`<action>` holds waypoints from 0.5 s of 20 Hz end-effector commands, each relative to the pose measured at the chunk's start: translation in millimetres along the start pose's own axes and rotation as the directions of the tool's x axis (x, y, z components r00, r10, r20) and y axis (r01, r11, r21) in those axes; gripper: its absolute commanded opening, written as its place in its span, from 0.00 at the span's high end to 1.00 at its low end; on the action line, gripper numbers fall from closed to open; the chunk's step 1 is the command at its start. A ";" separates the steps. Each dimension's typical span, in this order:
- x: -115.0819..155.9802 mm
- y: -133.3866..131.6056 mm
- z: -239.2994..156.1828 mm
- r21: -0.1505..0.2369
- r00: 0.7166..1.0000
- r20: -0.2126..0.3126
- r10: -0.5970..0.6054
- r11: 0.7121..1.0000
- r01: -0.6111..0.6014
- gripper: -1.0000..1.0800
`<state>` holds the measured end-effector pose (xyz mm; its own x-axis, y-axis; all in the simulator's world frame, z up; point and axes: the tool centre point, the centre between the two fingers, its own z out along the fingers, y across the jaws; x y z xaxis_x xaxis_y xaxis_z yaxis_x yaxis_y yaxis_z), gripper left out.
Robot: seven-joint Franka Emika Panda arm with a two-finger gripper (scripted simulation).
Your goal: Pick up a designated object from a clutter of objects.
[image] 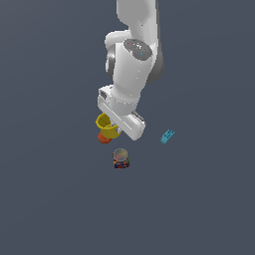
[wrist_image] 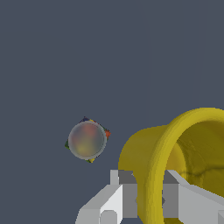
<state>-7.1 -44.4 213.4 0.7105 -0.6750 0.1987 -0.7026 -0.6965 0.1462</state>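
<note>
While the arm is hanging over the clutter, these lines are setting out how things are standing.

Gripper: the gripper [wrist_image: 151,199] is straddling the rim of the yellow cup [wrist_image: 175,162]; in the wrist view one finger is sitting outside the wall and the other inside the hollow, so the jaws are reading as clamped on the rim.

Cup position: in the exterior view the yellow cup [image: 106,125] is showing just at the edge of the gripper [image: 121,127], tilted with its mouth turned sideways; whether it is resting on the floor or hanging clear of it is something I cannot tell.

Disc: the orange-red disc [image: 104,138] is lying just beside the cup, partly hidden under it from this angle; touching or apart is not clear.

Can: the dark can with a grey top [image: 120,158] is standing upright near the cup, apart from it, and is also showing in the wrist view [wrist_image: 87,140].

Brick: the cyan studded brick [image: 167,136] is lying well apart, toward the exterior view's right.

Stage, as a judgement: the grasp is looking made, and the lift is looking like the step in hand.

Risk, slipping: a thin rim pinch is giving little contact, so the tilted cup could be pivoting or sliding out if the arm is rising fast.

Risk, dragging: a swinging cup could be nudging the disc or tipping the can.
</note>
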 end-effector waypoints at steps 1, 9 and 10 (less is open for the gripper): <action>-11.5 -0.9 -27.3 0.001 1.000 -0.003 0.001 1.000 -0.001 1.00; -49.3 -4.9 -111.0 0.000 1.000 -0.004 0.001 1.000 -0.001 1.00; -53.9 -5.5 -121.2 0.000 1.000 -0.004 0.001 1.000 -0.001 1.00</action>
<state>-41.1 16.3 304.7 0.7103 -0.6745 0.2013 -0.7027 -0.6961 0.1470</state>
